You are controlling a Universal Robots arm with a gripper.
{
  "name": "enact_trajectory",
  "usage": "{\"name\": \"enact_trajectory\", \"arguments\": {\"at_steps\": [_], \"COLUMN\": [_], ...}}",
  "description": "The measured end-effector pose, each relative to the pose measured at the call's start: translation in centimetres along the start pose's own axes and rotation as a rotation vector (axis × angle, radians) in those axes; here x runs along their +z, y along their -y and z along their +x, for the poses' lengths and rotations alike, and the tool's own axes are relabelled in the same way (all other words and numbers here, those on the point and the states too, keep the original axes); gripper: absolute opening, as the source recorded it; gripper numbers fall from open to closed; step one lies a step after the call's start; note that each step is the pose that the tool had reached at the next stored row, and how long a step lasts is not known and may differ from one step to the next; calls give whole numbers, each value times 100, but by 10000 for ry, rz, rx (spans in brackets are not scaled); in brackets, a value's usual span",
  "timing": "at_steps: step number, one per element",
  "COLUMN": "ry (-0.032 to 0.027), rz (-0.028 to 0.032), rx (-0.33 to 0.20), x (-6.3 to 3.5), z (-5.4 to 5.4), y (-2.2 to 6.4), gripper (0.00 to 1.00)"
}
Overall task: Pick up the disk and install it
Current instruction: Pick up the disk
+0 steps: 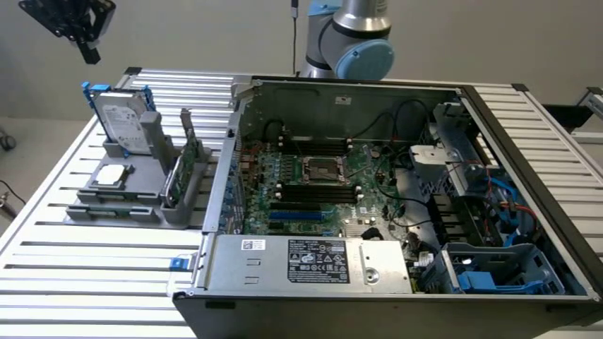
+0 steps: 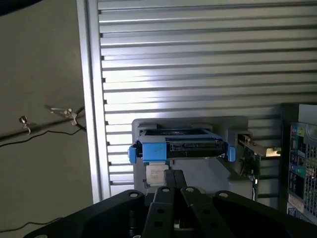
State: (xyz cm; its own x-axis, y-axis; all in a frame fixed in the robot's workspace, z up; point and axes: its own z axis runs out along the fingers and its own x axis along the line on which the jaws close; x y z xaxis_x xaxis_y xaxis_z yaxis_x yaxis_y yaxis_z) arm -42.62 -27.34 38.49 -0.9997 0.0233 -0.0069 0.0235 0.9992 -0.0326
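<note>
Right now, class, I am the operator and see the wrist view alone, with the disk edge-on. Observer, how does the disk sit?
Observer: The disk stands upright in a grey holder, with its labelled face in plain sight.
Operator: Is the gripper touching it?
Observer: No. The gripper hangs well above the disk, apart from it.
Operator: Where is the case?
Observer: The case lies open on the exterior view's right of the holder, with its motherboard exposed.
</note>
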Motion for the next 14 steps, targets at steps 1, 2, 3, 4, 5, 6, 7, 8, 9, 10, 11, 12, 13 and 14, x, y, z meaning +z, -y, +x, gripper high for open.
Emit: {"name": "enact_trajectory", "arguments": {"at_steps": [1, 2, 3, 4, 5, 6, 7, 8, 9, 10, 11, 12, 13, 14], "ry": [5, 12, 17, 23, 30, 35, 40, 47, 53, 59, 65, 71, 77, 82], "rz": [-2, -2, -3, -5, -6, -7, -8, -10, -11, -12, -14, -15, -16, -18], "rx": [-179, -365, -544, -724, -904, -1083, -1264, -1458, -1639, -1818, -1998, -2178, -2357, -2537], "x": [0, 0, 0, 1, 2, 2, 2, 3, 4, 5, 6, 7, 8, 9], "z": [0, 0, 0, 0, 0, 0, 0, 0, 0, 0, 0, 0, 0, 0], "y": [0, 0, 0, 0, 0, 0, 0, 0, 0, 0, 0, 0, 0, -1], "gripper": [11, 11, 11, 11, 11, 11, 11, 11, 11, 11, 11, 11, 11, 11]}}
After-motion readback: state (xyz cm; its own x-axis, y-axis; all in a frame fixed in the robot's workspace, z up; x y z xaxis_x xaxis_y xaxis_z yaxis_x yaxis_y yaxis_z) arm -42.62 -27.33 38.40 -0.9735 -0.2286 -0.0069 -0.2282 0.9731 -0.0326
